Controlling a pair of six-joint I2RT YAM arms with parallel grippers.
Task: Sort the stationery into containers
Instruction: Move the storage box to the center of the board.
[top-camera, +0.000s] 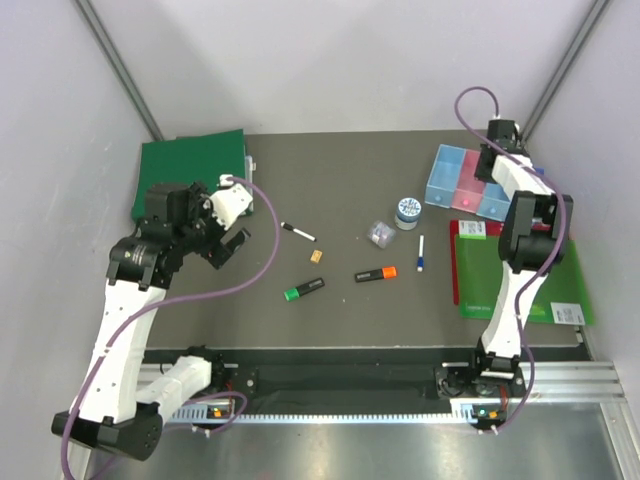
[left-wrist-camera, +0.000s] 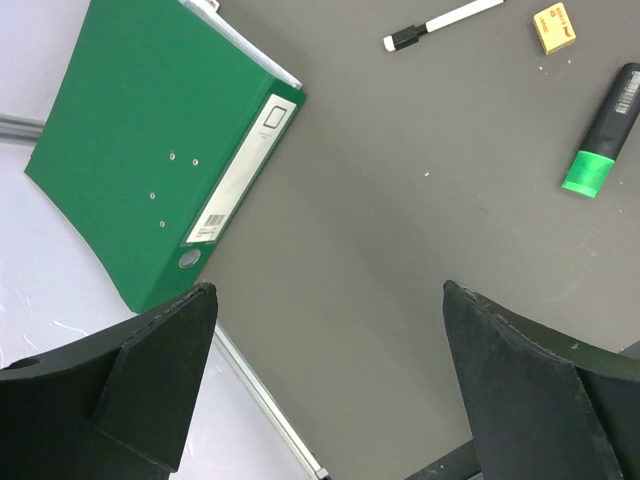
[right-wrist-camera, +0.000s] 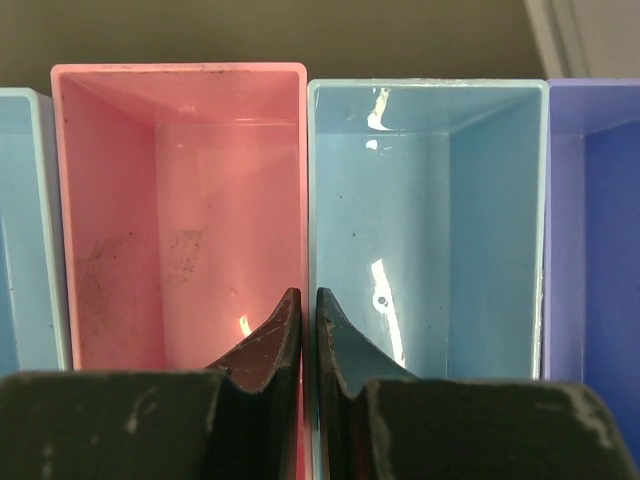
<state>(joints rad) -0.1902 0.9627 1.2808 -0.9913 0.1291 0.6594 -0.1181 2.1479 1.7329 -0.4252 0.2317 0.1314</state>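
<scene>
The left gripper (left-wrist-camera: 325, 320) is hanging above the left part of the table (top-camera: 340, 180) with its jaws standing wide apart and nothing between them; it is touching no item. A green folder (left-wrist-camera: 150, 150) is lying flat at the table's back-left corner, behind this gripper. The right gripper (right-wrist-camera: 309, 312) is at the row of trays (top-camera: 445, 180) at the back right, its fingers closed on a tray wall and holding the row. Its fingertips are pinching the wall shared by the pink tray (right-wrist-camera: 110, 250) and the light blue tray (right-wrist-camera: 490, 250) to the right of it. A second light blue tray (right-wrist-camera: 20, 250) is adjoining the pink one on the left, and a purple-blue tray (right-wrist-camera: 600, 250) is closing the row on the right. All the stationery in view is lying on the table, outside the trays. The black-white marker (top-camera: 298, 232) is lying nearest the left gripper, with the tan block (top-camera: 316, 256) near its right end. The green-capped highlighter (top-camera: 303, 289) is lying nearer the front edge, and the orange-capped highlighter (top-camera: 376, 273) is lying to its right, apart from it. The clear clip box (top-camera: 379, 233) and the round tin (top-camera: 407, 212) are sitting just beside each other between the table's centre and the trays. The blue-white pen (top-camera: 420, 253) is lying just left of the green red-edged board (top-camera: 480, 285), which is resting flat beside the right arm.
</scene>
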